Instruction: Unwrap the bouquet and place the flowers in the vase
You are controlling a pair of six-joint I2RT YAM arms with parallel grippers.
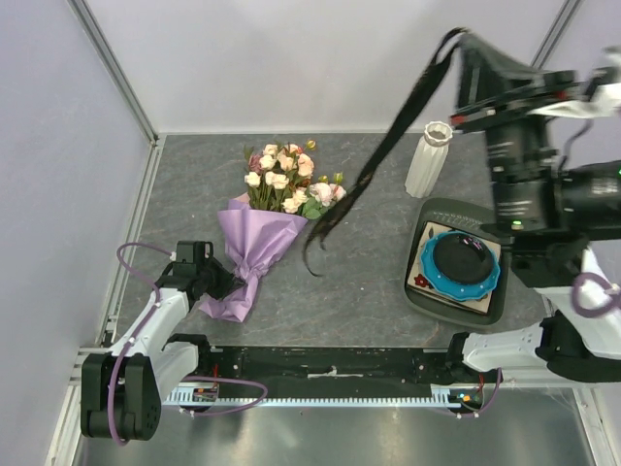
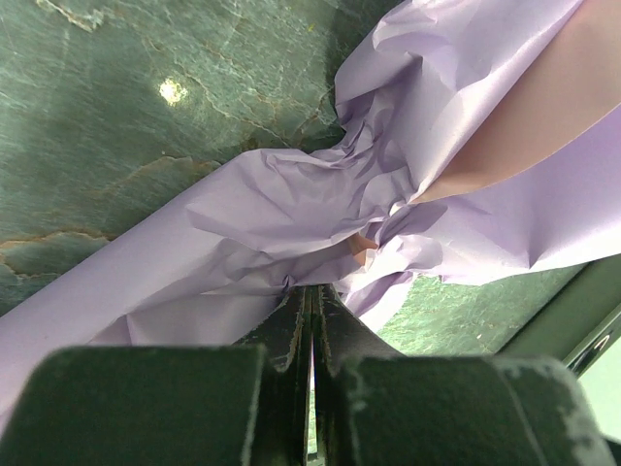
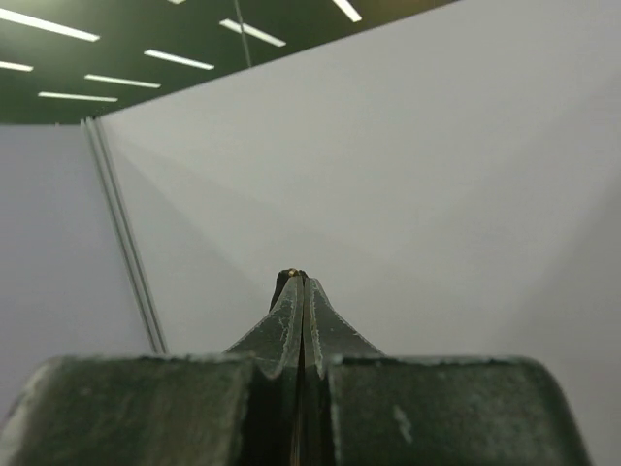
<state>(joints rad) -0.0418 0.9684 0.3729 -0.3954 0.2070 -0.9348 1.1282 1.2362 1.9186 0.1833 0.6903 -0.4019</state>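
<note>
The bouquet lies on the grey table, its flowers (image 1: pixel 284 180) pointing to the far side and its lilac paper cone (image 1: pixel 257 243) toward me. My left gripper (image 1: pixel 228 284) is shut on the crumpled lilac paper (image 2: pixel 291 214) at the cone's narrow end, and the left wrist view shows the jaws (image 2: pixel 310 289) pressed together on a fold. My right gripper (image 1: pixel 466 44) is raised high at the far right, shut on one end of the black ribbon (image 1: pixel 388 146), which hangs down to the table beside the flowers. A dark tip of ribbon (image 3: pixel 288 278) peeks past its closed jaws. The white ribbed vase (image 1: pixel 428 158) stands upright at the far right.
A blue round dish with a black centre (image 1: pixel 459 267) sits on a dark tray (image 1: pixel 441 216) at the right, just in front of the vase. White walls with metal frame rails close in the table on the left, back and right.
</note>
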